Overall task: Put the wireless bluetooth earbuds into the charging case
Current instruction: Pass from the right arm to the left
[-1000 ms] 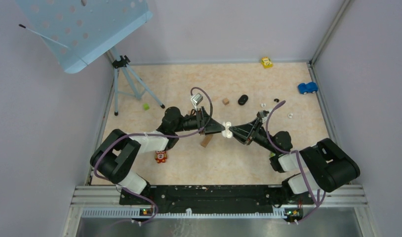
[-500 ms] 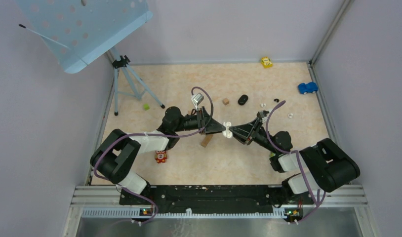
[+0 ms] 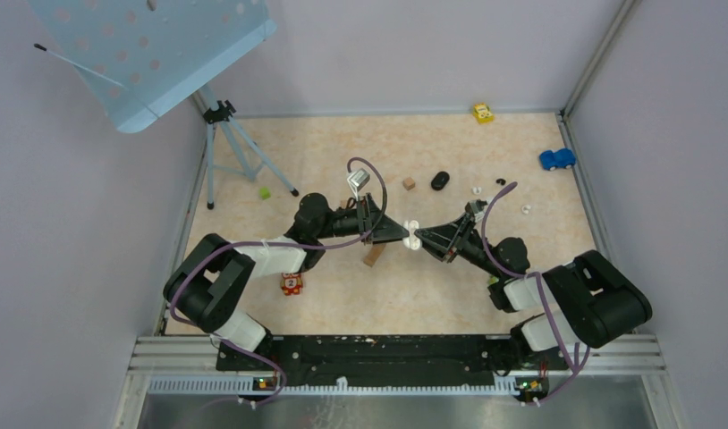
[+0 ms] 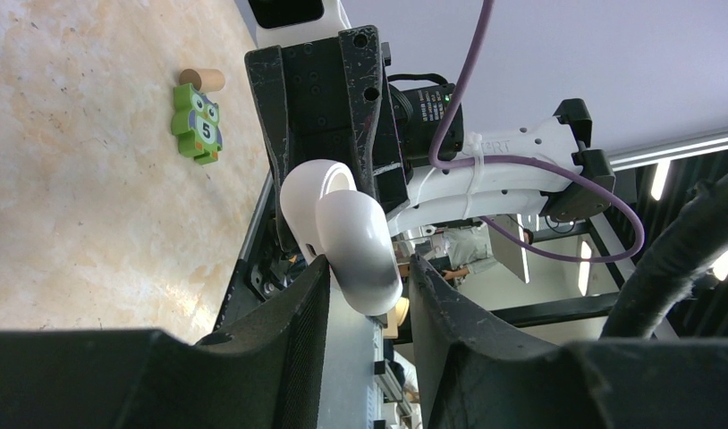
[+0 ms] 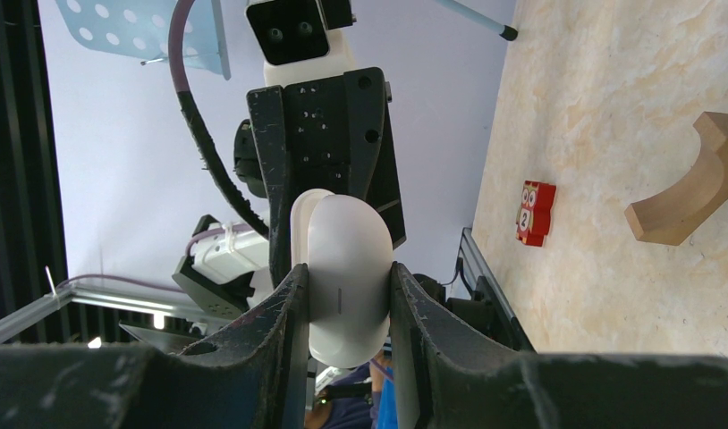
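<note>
While your right gripper clamps the white charging case [image 3: 413, 235] at mid-table, treat its light, glossy shell as slippery, gripping its flat sides; the earbuds [image 3: 477, 189] lie loose at two o'clock.

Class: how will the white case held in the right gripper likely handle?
The case looks glossy and rounded, so probably slippery in the right gripper. It shows no dent under the pinch, so likely stiff. Set down, its curved shell might rock.
</note>
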Tool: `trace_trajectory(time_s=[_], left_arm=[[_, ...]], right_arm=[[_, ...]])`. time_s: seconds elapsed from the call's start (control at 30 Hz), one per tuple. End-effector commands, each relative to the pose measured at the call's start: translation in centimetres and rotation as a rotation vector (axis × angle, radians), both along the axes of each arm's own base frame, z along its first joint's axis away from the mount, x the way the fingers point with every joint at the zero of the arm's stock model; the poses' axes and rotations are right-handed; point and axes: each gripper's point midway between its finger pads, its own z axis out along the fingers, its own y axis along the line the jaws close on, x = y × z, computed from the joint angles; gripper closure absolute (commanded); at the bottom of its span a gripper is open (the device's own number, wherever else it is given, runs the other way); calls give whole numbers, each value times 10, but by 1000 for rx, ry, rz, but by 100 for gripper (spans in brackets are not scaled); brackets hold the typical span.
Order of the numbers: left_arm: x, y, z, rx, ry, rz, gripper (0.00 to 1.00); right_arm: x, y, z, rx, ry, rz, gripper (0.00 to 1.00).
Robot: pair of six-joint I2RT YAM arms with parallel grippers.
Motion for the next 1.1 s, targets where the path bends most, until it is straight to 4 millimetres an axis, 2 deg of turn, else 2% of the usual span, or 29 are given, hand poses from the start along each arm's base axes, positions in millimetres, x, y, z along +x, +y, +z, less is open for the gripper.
trace_trajectory(time_s=[0.0, 0.13, 0.3, 0.73, 0.83, 1.07], left_arm=[[2, -4, 12, -29, -63, -12, 57], [2, -4, 11, -24, -63, -14, 51], [3, -5, 9, 14, -58, -25, 54], [-4, -5, 19, 38, -29, -77, 51], [-4, -5, 19, 38, -29, -75, 47], [-1, -5, 20, 31, -21, -54, 49]], right_arm=[[-15, -6, 56, 117, -254, -2, 100], [-15, -5, 55, 116, -253, -2, 100], [-14, -5, 55, 113, -254, 0, 100], [-16, -5, 53, 108, -251, 4, 100], [-16, -4, 53, 108, -252, 6, 100], [-16, -5, 53, 108, -252, 7, 100]])
